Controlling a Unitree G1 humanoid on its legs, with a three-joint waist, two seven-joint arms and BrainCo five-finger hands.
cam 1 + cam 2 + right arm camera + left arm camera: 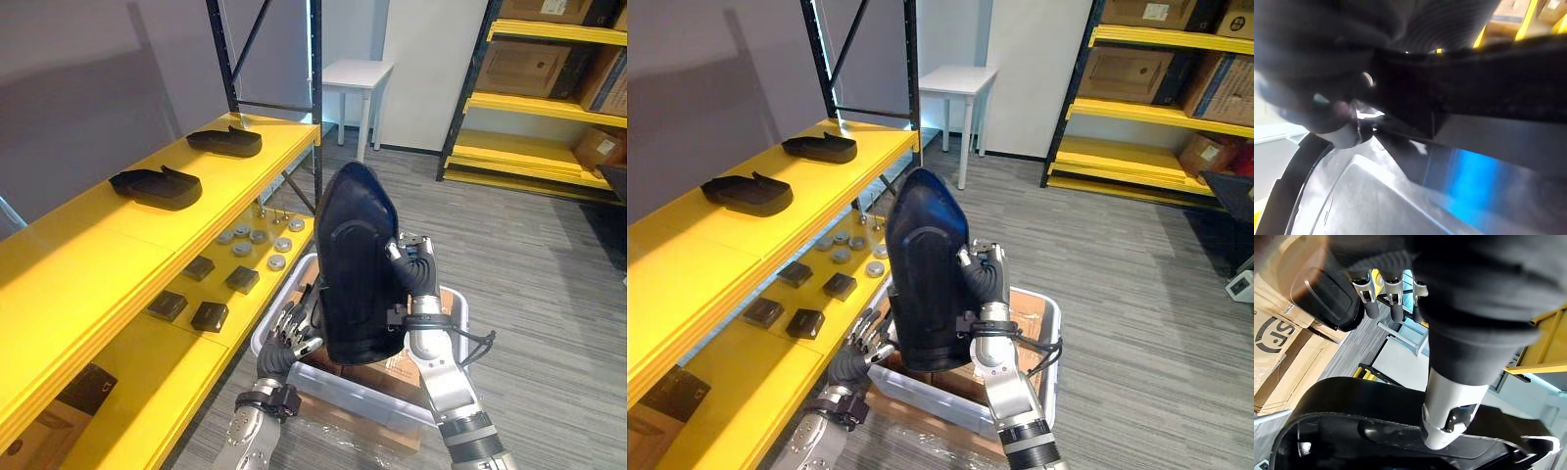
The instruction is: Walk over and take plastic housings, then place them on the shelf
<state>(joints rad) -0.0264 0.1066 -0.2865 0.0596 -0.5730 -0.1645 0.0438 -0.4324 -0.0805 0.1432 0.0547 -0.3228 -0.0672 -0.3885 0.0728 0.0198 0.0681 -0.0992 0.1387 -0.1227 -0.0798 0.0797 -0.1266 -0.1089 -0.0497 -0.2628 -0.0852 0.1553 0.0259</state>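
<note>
A robot holds a large black housing upright in mid-air above a clear bin, beside a yellow shelf. The right hand grips the housing's right edge, its fingers clenched round the rim. The left hand sits lower, at the housing's bottom left corner, fingers straight and spread rather than clenched, the thumb resting against the black plastic. The housing stands clear of the shelf, its rounded end up and its bottom edge just over the cardboard lying in the bin. Two more housings lie flat on the shelf's upper level, one nearer and one farther along by the black upright, well apart from each other. On the level below, a cluster of round metal discs sits next to several small black blocks.
</note>
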